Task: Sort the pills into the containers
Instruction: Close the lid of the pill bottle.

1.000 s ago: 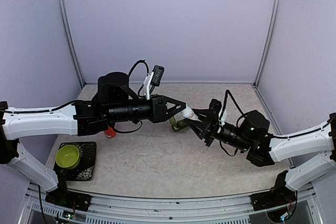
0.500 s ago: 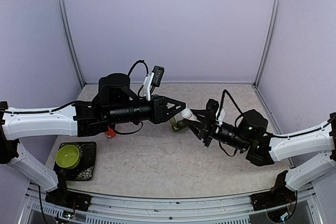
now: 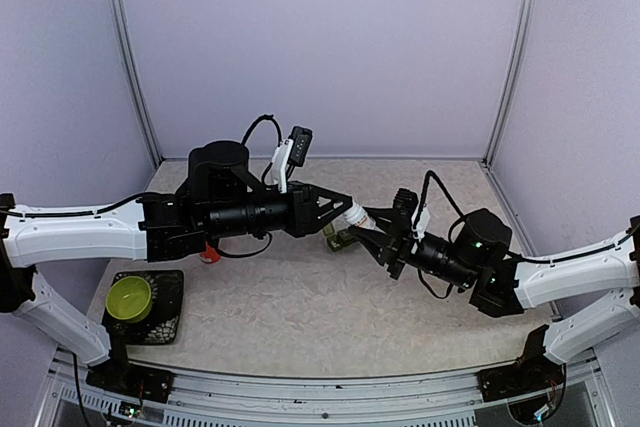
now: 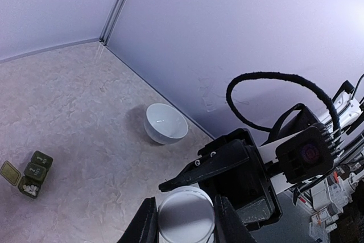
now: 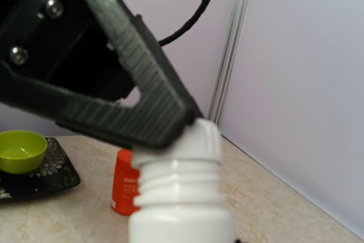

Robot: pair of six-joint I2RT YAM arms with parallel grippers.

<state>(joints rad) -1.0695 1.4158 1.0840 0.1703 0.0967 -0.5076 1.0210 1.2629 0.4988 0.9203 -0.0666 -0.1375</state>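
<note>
Now my left pincer [image 4: 186,223] clamps the round cap [image 4: 185,211], my right pincer [image 3: 369,226] the threaded white bottle [image 5: 182,209]; the 3-cell green pill box [image 4: 34,173] points at a table [image 4: 85,95] corner.

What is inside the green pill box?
Whitish pills lie in the open end cell of the pill box. The other two cells look dark; their contents cannot be told.

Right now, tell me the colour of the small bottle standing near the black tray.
The small bottle is orange-red, clearest in the right wrist view.
</note>
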